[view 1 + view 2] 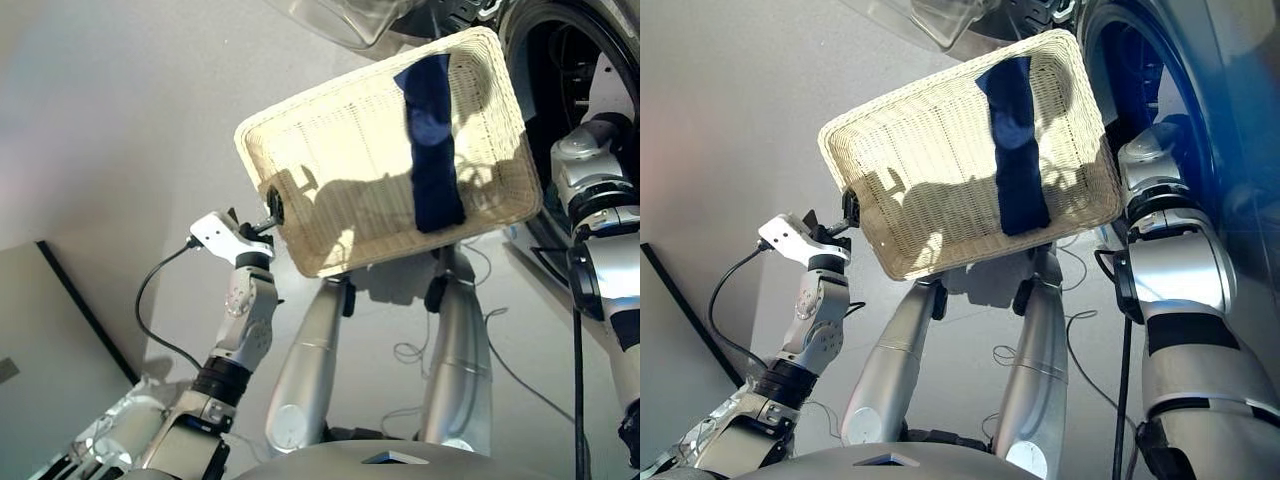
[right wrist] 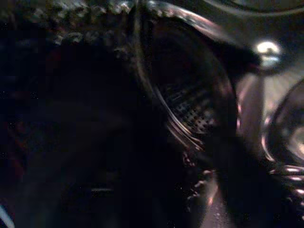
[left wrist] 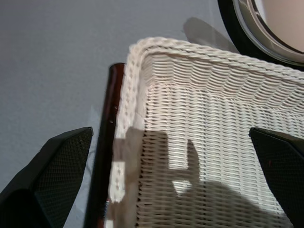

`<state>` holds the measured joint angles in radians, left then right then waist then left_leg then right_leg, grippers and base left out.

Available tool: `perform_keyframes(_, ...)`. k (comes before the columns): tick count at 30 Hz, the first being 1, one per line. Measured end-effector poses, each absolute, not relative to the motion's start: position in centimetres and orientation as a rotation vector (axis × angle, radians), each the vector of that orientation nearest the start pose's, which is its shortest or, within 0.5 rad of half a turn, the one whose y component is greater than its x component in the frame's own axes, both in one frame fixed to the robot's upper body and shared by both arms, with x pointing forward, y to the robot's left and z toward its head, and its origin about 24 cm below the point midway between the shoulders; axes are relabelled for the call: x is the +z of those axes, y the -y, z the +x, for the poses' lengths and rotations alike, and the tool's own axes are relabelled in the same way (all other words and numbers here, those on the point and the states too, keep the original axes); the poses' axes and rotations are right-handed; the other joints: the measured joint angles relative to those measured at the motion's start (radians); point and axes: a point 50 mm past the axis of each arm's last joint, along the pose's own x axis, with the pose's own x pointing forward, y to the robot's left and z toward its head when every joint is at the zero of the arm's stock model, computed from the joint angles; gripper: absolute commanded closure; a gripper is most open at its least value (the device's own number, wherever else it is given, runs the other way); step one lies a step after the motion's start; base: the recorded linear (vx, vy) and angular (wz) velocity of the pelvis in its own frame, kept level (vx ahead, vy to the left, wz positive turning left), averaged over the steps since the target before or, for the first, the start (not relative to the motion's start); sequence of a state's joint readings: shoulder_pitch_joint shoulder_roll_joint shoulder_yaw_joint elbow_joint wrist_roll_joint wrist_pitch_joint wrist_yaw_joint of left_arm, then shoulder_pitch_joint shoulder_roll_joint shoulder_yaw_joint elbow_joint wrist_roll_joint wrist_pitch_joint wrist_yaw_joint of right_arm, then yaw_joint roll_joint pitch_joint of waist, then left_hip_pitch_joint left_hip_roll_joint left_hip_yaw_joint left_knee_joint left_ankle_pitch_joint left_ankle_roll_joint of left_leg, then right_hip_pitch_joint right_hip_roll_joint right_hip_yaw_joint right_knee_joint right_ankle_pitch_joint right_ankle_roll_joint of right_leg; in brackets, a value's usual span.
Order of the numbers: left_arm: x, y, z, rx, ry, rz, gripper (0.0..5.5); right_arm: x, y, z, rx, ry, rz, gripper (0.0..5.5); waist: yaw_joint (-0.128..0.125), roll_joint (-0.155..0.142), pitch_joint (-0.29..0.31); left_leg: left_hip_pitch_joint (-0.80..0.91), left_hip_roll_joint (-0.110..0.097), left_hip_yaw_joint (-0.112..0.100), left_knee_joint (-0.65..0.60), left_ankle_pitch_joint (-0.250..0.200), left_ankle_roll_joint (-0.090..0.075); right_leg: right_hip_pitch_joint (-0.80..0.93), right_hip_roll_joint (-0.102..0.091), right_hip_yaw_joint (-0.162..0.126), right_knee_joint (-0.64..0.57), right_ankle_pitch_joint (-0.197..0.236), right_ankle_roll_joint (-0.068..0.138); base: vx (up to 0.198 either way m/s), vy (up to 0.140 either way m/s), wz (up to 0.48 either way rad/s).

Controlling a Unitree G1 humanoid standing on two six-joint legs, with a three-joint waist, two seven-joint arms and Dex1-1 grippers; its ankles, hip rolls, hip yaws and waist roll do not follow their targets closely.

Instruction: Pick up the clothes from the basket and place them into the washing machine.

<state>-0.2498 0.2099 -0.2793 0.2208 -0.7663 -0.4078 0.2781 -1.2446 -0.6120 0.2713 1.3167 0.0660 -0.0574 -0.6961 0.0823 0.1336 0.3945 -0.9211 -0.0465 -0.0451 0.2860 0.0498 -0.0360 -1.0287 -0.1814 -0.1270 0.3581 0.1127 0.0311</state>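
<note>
- Cream-white wicker is filling the middle of the head views: the basket (image 1: 330, 150) is being held up tilted, its short rim being flanked by the left claw (image 1: 270, 213), whose black fingers (image 3: 57, 166) are being kept apart, one outside the rim and one inside.
- One cloth is being counted in the basket: a navy blue strip (image 1: 432, 150), lying crosswise on the weave near the right end.
- Just beyond the basket's right edge, the washing machine (image 1: 560, 90) is being shown with its porthole dark.
- One perforated drum (image 2: 190, 114) is being seen by the right wrist camera; whether the right claw is apart or together cannot be told.
- Loose cables (image 1: 480, 340) are being left on the floor (image 1: 120, 150) below.
</note>
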Motion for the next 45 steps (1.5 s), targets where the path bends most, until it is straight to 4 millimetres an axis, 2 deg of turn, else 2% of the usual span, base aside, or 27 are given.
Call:
perform_keyframes(3, 7.2, -14.7, 29.3, 0.103, 0.204, -0.579, 0.0, 23.0, 29.1, 39.6, -0.833, 0.183, -0.539, 0.0, -0.003, -0.001, 0.001, 0.021, 0.005, 0.001, -0.006, 0.001, -0.002, 0.03, 0.006, -0.002, -0.026, 0.015, -0.005, 0.0, 0.0, 0.0)
perform_keyframes(5, 7.0, -14.9, 29.3, 0.111, 0.196, -0.578, 0.0, 21.8, 28.5, 39.7, -0.785, 0.183, -0.511, 0.0, -0.006, -0.002, 0.001, 0.048, 0.007, 0.0, -0.013, -0.001, -0.002, 0.062, 0.008, -0.006, -0.039, 0.016, -0.004, 0.0, 0.0, 0.0)
perform_keyframes(8, 6.3, -15.3, 29.2, 0.115, 0.176, -0.56, 0.0, 18.9, 27.2, 39.9, -0.669, 0.126, -0.523, 0.0, -0.014, -0.009, -0.003, 0.1, 0.012, -0.002, -0.036, -0.001, -0.002, 0.116, 0.013, -0.01, -0.066, 0.013, 0.005, 0.0, 0.0, 0.0)
perform_keyframes(12, 3.6, -16.4, 28.6, 0.161, 0.084, -0.525, 0.0, 13.0, 23.7, 39.6, -0.474, 0.032, -0.464, 0.0, -0.03, -0.052, -0.03, 0.156, 0.024, -0.005, -0.078, 0.003, -0.007, 0.167, 0.025, -0.019, -0.101, 0.014, 0.004, 0.0, 0.0, 0.0)
perform_keyframes(14, 2.4, -16.5, 28.3, 0.163, 0.035, -0.507, 0.0, 10.3, 22.7, 38.9, -0.394, -0.033, -0.466, 0.0, -0.027, -0.061, -0.048, 0.168, 0.027, -0.012, -0.092, 0.005, -0.009, 0.183, 0.027, -0.028, -0.109, 0.015, 0.002, 0.041, -0.066, 0.049)
perform_keyframes(17, 1.0, -17.0, 28.0, 0.184, -0.026, -0.48, 0.0, 7.6, 21.1, 38.2, -0.281, -0.096, -0.462, 0.0, -0.021, -0.062, -0.049, 0.214, 0.03, -0.03, -0.114, 0.01, -0.011, 0.237, 0.03, -0.047, -0.132, 0.017, -0.002, 0.012, -0.02, 0.033)
perform_keyframes(19, 0.7, -17.4, 27.9, 0.197, -0.034, -0.472, 0.0, 6.7, 20.0, 38.0, -0.229, -0.12, -0.437, 0.0, -0.016, -0.061, -0.053, 0.232, 0.03, -0.039, -0.121, 0.011, -0.012, 0.258, 0.029, -0.058, -0.135, 0.008, 0.006, 0.0, 0.0, 0.0)
perform_keyframes(23, -0.1, -17.5, 27.7, 0.181, -0.062, -0.442, 0.0, 5.4, 19.0, 37.5, -0.153, -0.152, -0.376, 0.0, 0.01, -0.058, -0.071, 0.235, 0.03, -0.059, -0.13, 0.017, -0.015, 0.268, 0.027, -0.077, -0.135, 0.002, 0.004, 0.0, 0.0, 0.0)
perform_keyframes(27, -0.7, -17.6, 27.5, 0.188, -0.093, -0.433, 0.0, 5.3, 17.9, 37.7, -0.106, -0.165, -0.339, 0.0, 0.035, -0.056, -0.074, 0.225, 0.029, -0.068, -0.128, 0.019, -0.017, 0.261, 0.024, -0.086, -0.13, -0.001, 0.002, 0.0, 0.0, 0.0)
perform_keyframes(31, -0.8, -17.5, 27.5, 0.186, -0.102, -0.429, 0.0, 6.6, 17.4, 38.5, -0.093, -0.14, -0.313, 0.0, 0.054, -0.054, -0.076, 0.172, 0.021, -0.074, -0.121, 0.028, -0.017, 0.198, 0.013, -0.087, -0.097, -0.009, 0.0, 0.0, 0.0, 0.0)
perform_keyframes(34, -0.6, -17.3, 27.9, 0.176, -0.1, -0.424, 0.0, 8.3, 17.1, 39.4, -0.102, -0.109, -0.308, 0.0, 0.066, -0.049, -0.073, 0.114, 0.013, -0.084, -0.098, 0.031, -0.02, 0.136, 0.002, -0.093, -0.053, -0.022, -0.006, -0.009, 0.008, 0.074)
perform_keyframes(36, 0.0, -16.6, 28.5, 0.145, -0.085, -0.419, 0.0, 10.3, 17.5, 40.2, -0.122, -0.064, -0.318, 0.0, 0.068, -0.026, -0.043, 0.083, 0.003, -0.097, -0.076, 0.031, -0.022, 0.108, -0.008, -0.092, -0.019, -0.032, -0.007, -0.006, 0.033, 0.248)
perform_keyframes(38, 0.5, -16.2, 29.0, 0.128, -0.07, -0.417, 0.0, 12.1, 17.3, 40.9, -0.143, -0.021, -0.313, 0.0, 0.07, -0.015, -0.017, 0.052, -0.005, -0.096, -0.065, 0.032, -0.021, 0.066, -0.02, -0.088, 0.017, -0.047, -0.004, 0.002, 0.021, 0.089)
perform_keyframes(43, 2.1, -15.6, 30.2, 0.118, -0.027, -0.416, 0.0, 15.2, 17.3, 41.7, -0.186, 0.052, -0.3, 0.0, 0.072, -0.007, 0.05, -0.029, -0.009, -0.095, -0.012, 0.027, -0.033, -0.02, -0.025, -0.081, 0.081, -0.064, -0.017, 0.0, 0.0, 0.0)
perform_keyframes(45, 2.6, -15.5, 30.5, 0.12, -0.007, -0.419, 0.0, 16.4, 17.0, 42.0, -0.183, 0.092, -0.296, 0.0, 0.065, -0.007, 0.069, -0.06, -0.011, -0.094, 0.018, 0.02, -0.037, -0.052, -0.028, -0.073, 0.112, -0.076, -0.021, 0.0, 0.0, 0.0)
